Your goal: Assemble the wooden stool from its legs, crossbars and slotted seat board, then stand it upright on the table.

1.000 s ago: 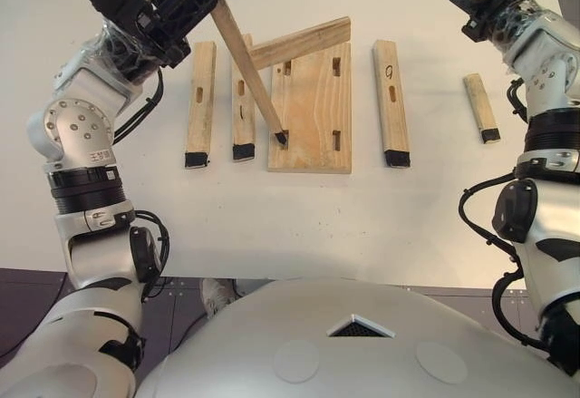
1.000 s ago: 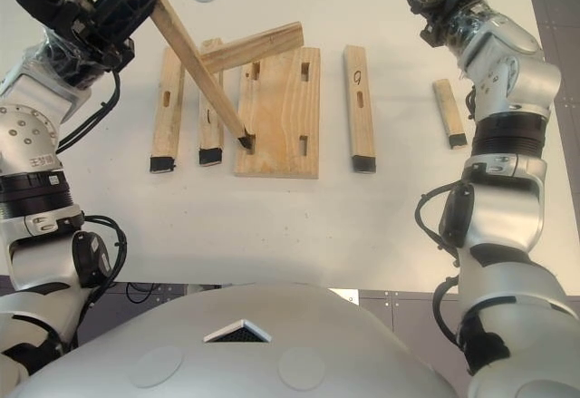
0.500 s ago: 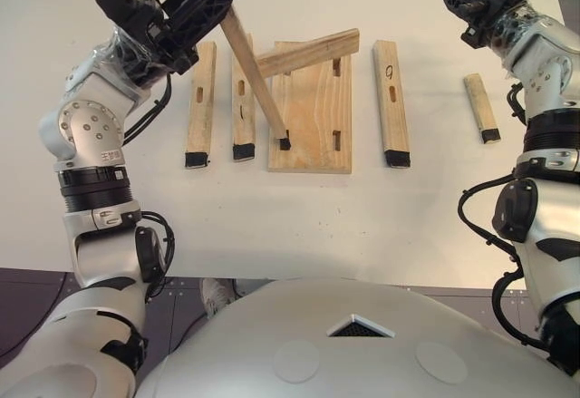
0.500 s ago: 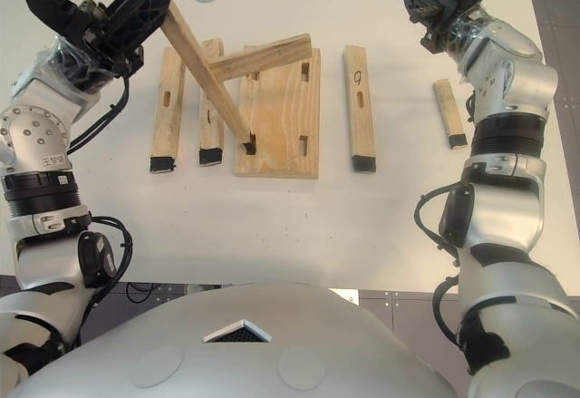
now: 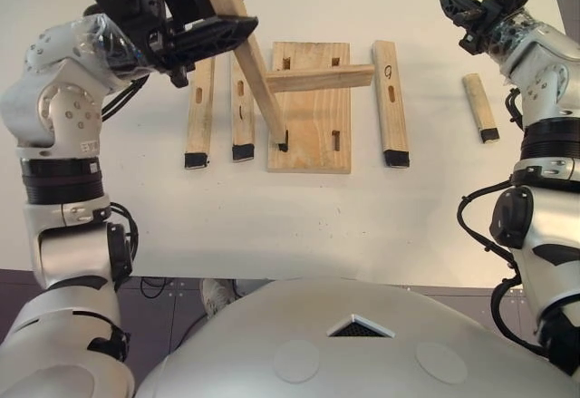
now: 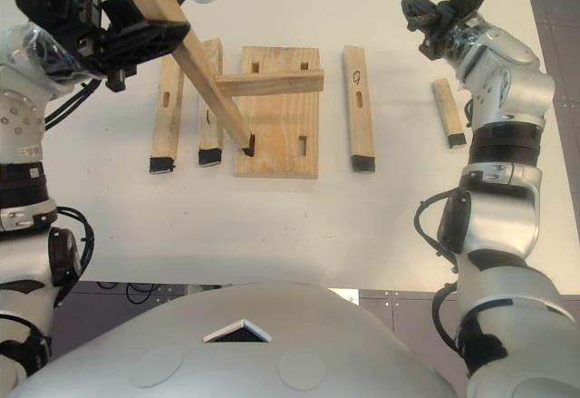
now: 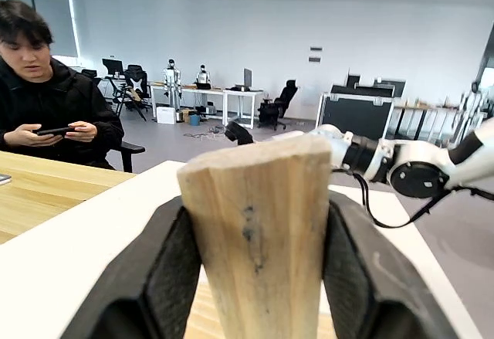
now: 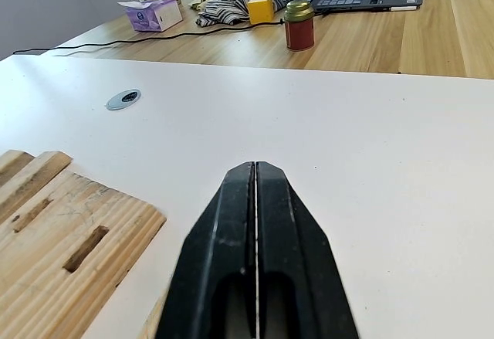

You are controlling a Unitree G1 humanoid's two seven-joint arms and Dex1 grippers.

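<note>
From the head, the left gripper [image 5: 222, 10] clamps the top of a leg [image 5: 263, 90] leaning left, its black foot at the seat board's [image 5: 313, 149] near-left slot. Left wrist: pads [image 7: 147, 277] squeeze that leg. Right wrist: the right gripper [image 8: 256, 173], jaws together, sits well apart.

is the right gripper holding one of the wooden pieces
No, the right gripper is shut with its jaws pressed flat together and nothing between them.

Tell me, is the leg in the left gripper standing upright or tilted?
Tilted. The leg leans from its dark foot on the seat board up toward the left gripper, which clamps its top end.
</note>
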